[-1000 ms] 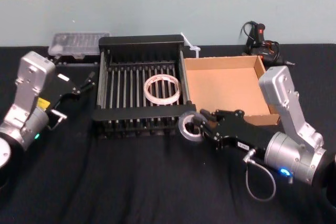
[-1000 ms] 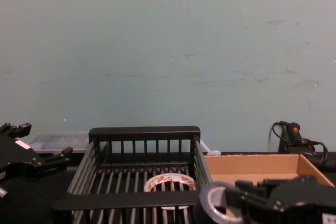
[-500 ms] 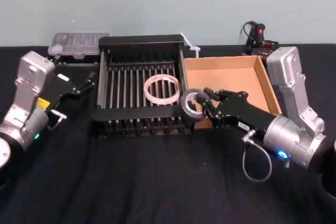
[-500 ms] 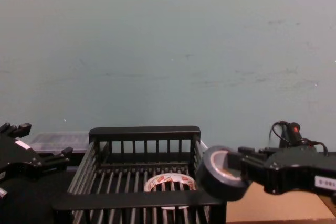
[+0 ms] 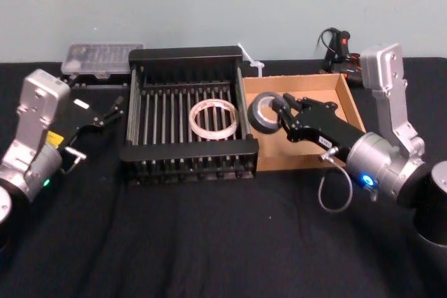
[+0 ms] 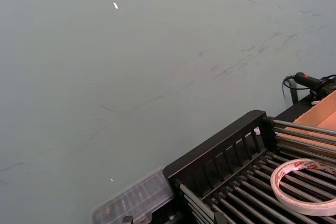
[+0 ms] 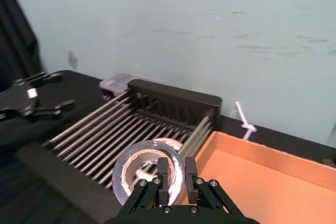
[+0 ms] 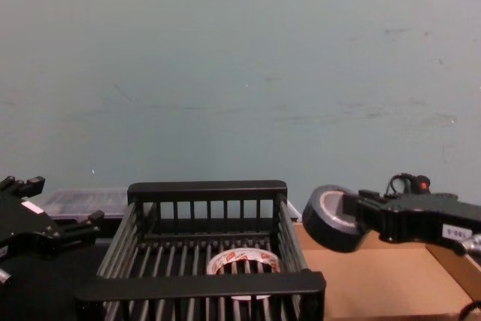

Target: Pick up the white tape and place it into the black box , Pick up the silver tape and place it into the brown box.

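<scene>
— Silver tape [image 5: 262, 111]: clamped in right gripper [image 5: 277, 111], above brown box [image 5: 300, 157], beside black box [image 5: 187, 167].
— Left gripper [image 5: 115, 107]: parked left, spread apart. White tape [image 6: 304, 181]: flat on crate bars, red print seen from left wrist.

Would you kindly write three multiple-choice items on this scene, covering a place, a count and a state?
1. Where does the white tape lie?
A. in the black box
B. in the brown box
C. on the table

2. How many tape rolls show in the head view?
A. one
B. two
C. three

3. What is the right gripper doing?
A. hanging open
B. resting on the table
C. holding the silver tape

Key:
1 A, it rests flat on the crate's bars.
2 B, one white roll and one silver roll.
3 C, its fingers pinch the roll's wall above the tray's left end.
</scene>
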Controlling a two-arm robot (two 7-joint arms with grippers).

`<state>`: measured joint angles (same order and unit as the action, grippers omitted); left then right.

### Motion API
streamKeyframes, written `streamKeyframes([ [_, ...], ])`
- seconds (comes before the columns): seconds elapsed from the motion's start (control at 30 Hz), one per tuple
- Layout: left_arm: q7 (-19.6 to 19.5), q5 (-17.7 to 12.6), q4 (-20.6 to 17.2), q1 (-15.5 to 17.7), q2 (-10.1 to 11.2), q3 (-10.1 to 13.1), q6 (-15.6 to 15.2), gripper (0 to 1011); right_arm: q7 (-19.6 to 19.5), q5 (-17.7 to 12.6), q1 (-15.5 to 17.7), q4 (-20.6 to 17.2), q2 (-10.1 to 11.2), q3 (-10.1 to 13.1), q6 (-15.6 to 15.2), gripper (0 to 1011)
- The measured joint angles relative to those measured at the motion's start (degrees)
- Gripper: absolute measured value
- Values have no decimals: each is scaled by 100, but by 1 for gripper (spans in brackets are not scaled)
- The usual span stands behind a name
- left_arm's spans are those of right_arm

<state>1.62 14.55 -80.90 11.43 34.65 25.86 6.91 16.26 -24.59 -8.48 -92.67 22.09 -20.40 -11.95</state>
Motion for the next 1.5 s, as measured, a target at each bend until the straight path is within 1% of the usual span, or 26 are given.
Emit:
streamKeyframes([
  [0.07, 0, 0, 0, 0, 0, 0, 0, 1001, -51, 28, -49, 93, -65, 20, 21, 204],
  [0.17, 0, 0, 0, 0, 0, 0, 0, 1001, -182, 97, -167, 341, -233, 76, 93, 204],
  [0.27, 0, 0, 0, 0, 0, 0, 0, 1001, -253, 134, -232, 489, -337, 111, 135, 204],
  [0.37, 0, 0, 0, 0, 0, 0, 0, 1002, -331, 196, -347, 740, -494, 171, 184, 204],
  [0.47, 0, 0, 0, 0, 0, 0, 0, 1001, -387, 245, -423, 922, -596, 226, 212, 204],
  [0.5, 0, 0, 0, 0, 0, 0, 0, 1001, -387, 245, -423, 922, -596, 226, 212, 204],
  [0.7, 0, 0, 0, 0, 0, 0, 0, 1001, -450, 348, -558, 1295, -757, 321, 251, 204],
  [1.23, 0, 0, 0, 0, 0, 0, 0, 1001, -444, 600, -696, 1799, -955, 434, 224, 204],
  [1.5, 0, 0, 0, 0, 0, 0, 0, 1001, -379, 647, -726, 1928, -983, 470, 193, 204],
])
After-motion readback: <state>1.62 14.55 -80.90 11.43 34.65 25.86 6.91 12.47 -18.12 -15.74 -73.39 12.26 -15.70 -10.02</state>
